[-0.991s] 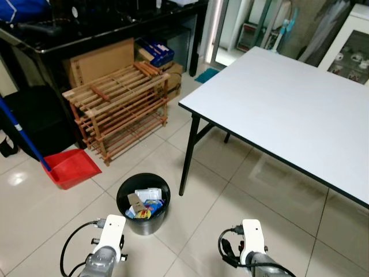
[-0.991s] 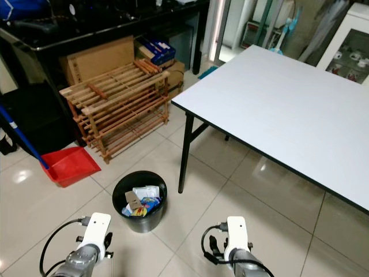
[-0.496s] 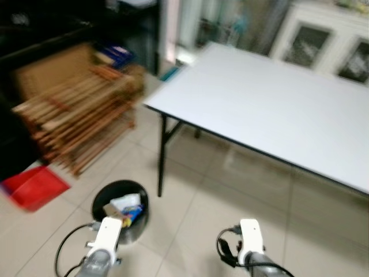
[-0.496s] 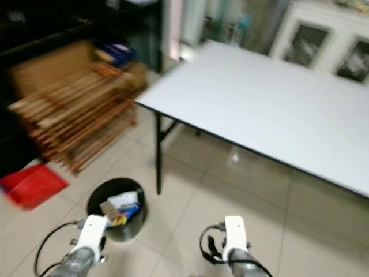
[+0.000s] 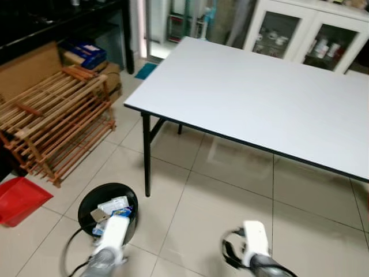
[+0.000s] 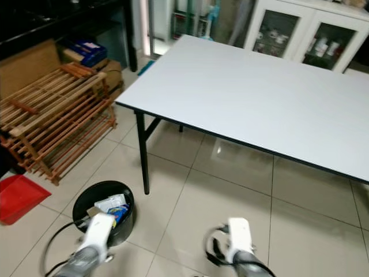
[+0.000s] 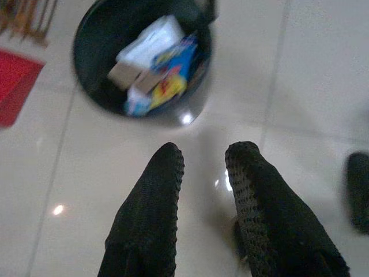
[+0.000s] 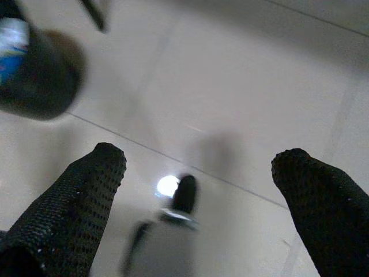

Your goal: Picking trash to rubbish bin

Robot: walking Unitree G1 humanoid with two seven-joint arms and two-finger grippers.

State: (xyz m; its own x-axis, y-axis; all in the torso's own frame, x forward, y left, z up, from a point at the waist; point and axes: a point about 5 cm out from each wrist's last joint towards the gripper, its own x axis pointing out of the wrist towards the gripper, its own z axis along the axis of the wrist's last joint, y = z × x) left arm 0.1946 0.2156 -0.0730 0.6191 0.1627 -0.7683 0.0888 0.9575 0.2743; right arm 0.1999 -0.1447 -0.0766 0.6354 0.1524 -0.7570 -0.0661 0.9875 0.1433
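A round black rubbish bin (image 5: pixel 108 214) stands on the tiled floor by the table leg, holding a white paper, a blue and yellow wrapper and a piece of cardboard. My left arm (image 5: pixel 111 238) hangs just in front of the bin. In the left wrist view the left gripper (image 7: pixel 204 158) points at the floor just short of the bin (image 7: pixel 144 57), its fingers a narrow gap apart with nothing between them. My right arm (image 5: pixel 255 243) hangs over bare tiles. The right gripper (image 8: pixel 199 161) is wide open and empty, with the bin (image 8: pixel 34 75) off to its side.
A large white table (image 5: pixel 259 98) on black legs (image 5: pixel 147 156) fills the right and middle. A wooden slatted rack (image 5: pixel 52 127) and a red dustpan (image 5: pixel 17 199) are at the left. White glass-door cabinets (image 5: pixel 300 34) stand behind the table.
The camera has swung to the right, so the bin, rack and dustpan sit further left in view and the cabinets have come in. Both arms hang much as before.
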